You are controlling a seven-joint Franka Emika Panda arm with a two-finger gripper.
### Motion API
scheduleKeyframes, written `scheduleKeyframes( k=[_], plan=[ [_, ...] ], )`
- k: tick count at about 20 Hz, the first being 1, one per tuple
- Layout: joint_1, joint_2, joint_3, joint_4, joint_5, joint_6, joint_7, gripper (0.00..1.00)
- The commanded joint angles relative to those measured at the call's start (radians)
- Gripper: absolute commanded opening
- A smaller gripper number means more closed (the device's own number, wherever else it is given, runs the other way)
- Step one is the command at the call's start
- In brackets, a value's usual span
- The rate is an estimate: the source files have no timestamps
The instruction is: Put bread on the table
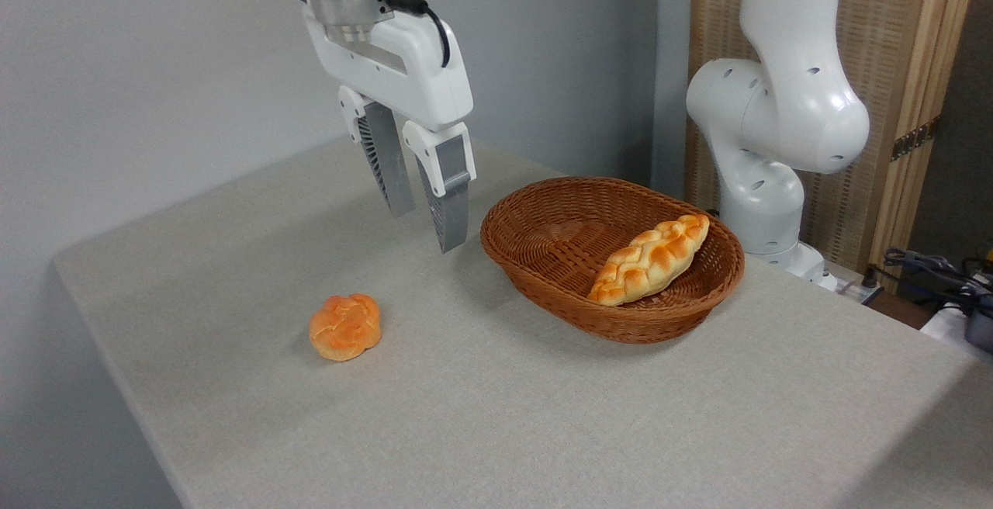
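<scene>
The bread (345, 327) lies in the lower left of the frame, directly on the grey desk (543, 416), well apart from the wicker basket (613, 257) at the centre right. Nothing touches it. The gripper (427, 226) hangs in the upper middle of the frame, above and behind the bun, with its two fingers apart and nothing between them.

To my judgement the placing looks done, so the risks are small. The bun is round and could roll a little if something pushes it; a low sweep of the fingers toward the lower left would cause this. The basket rim is near the gripper on the right side, and a sideways move could hit it and shake the braided loaf (650, 259) inside.
</scene>
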Motion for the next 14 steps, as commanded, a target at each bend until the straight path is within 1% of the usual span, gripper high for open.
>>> scheduleKeyframes(
  k=[1,5,7,9,14],
  plan=[
    [0.051,0.015,-0.030,0.031,0.008,-0.028,-0.007,1.00],
    [0.062,0.015,-0.030,0.033,-0.001,0.010,-0.002,1.00],
    [0.080,0.013,-0.037,0.033,-0.001,0.021,-0.002,1.00],
    [0.085,0.013,-0.050,0.033,0.001,0.022,-0.002,1.00],
    [0.085,0.017,-0.057,0.033,-0.001,0.022,-0.008,1.00]
  ],
)
